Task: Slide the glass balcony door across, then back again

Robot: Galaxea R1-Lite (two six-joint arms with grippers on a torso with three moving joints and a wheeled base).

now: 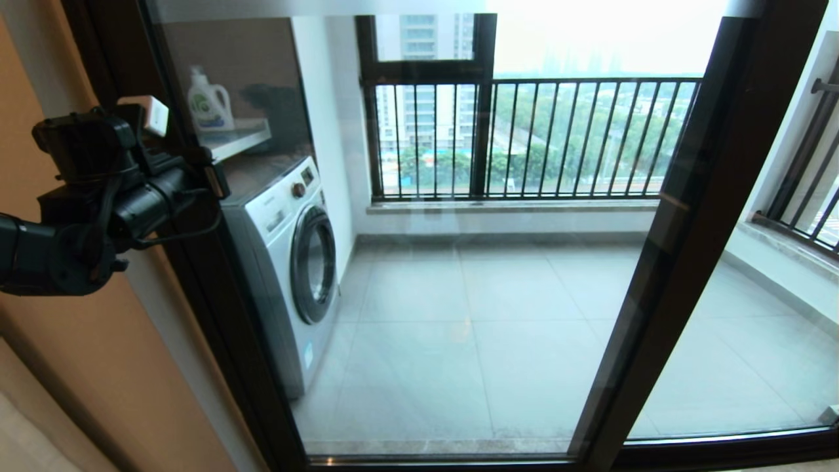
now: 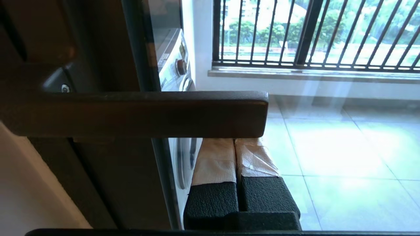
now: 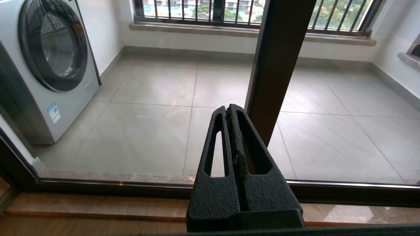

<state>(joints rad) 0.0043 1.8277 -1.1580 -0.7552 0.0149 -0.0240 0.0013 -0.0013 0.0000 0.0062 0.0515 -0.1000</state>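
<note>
The glass balcony door (image 1: 472, 308) fills the head view, clear glass in a dark frame, its left stile (image 1: 219, 314) against the tan wall. My left gripper (image 1: 218, 181) is raised at that stile. In the left wrist view the dark lever handle (image 2: 147, 113) lies across the picture, and the left gripper (image 2: 235, 140) is shut with nothing between its taped fingers (image 2: 215, 160), whose tips are hidden behind the handle's free end. My right gripper (image 3: 228, 109) hangs low, shut and empty, facing the glass near a second dark stile (image 3: 279, 62); it is out of the head view.
Behind the glass stand a white washing machine (image 1: 292, 262), a detergent bottle (image 1: 208, 101) on a shelf, grey floor tiles and a window with black railing bars (image 1: 537, 137). The door's bottom track (image 3: 98, 186) runs above a wooden floor step. A tan wall (image 1: 85, 367) lies to the left.
</note>
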